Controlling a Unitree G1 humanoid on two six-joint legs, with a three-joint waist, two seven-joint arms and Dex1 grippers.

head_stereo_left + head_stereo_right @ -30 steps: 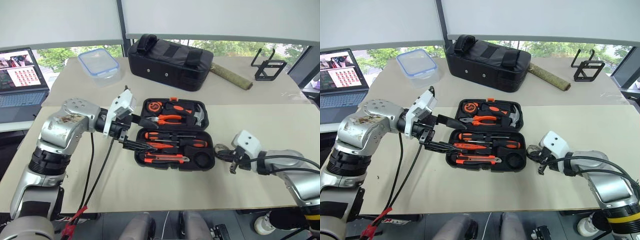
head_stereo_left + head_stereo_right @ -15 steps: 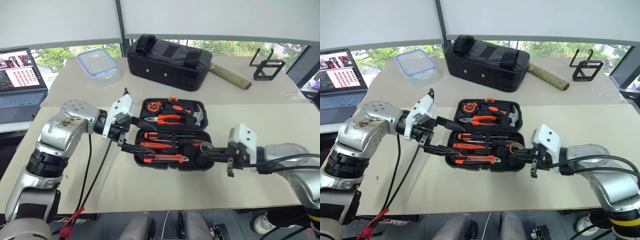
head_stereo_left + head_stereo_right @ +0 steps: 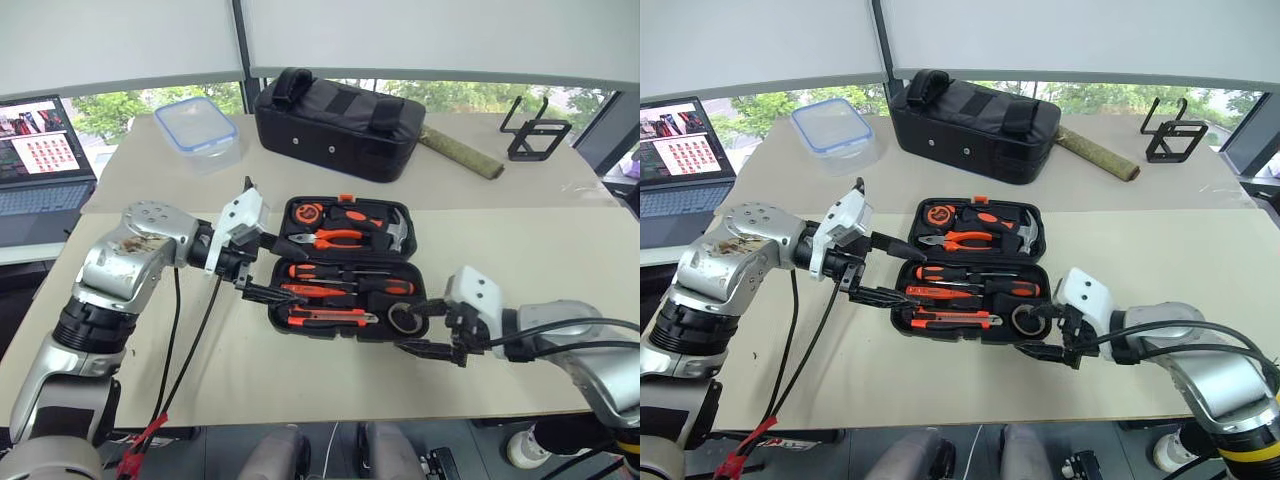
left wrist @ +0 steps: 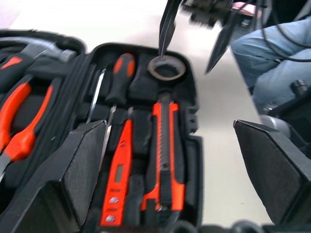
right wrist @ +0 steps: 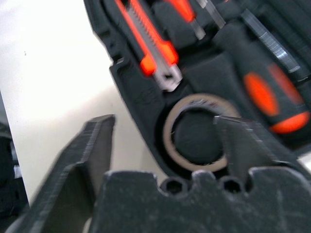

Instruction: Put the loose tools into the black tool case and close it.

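Observation:
The black tool case [image 3: 282,322] lies open in the middle of the table. Its near half holds two black-and-orange screwdrivers [image 3: 350,272], a small orange screwdriver [image 4: 118,179] and the utility knife [image 3: 335,318]. The grey tape roll [image 3: 404,319] lies in the round recess at the near right corner. My right gripper [image 3: 408,329] is open at that corner, one finger over the roll's rim and the other outside the case wall. My left gripper [image 3: 298,270] is open at the case's left end, holding nothing.
Pliers, a hammer and a tape measure sit in the lid [image 3: 350,228]. Behind are a black fabric bag [image 3: 335,115], a blue-rimmed plastic box [image 3: 197,125], a green rod [image 3: 462,152], a black wire stand [image 3: 535,135] and a laptop [image 3: 40,150] at far left. A person's jeans-clad legs [image 4: 277,53] are nearby.
My right gripper came left from the table to the case's near right corner with the tape roll, then opened. The roll now lies in its recess. The left gripper has hardly moved.

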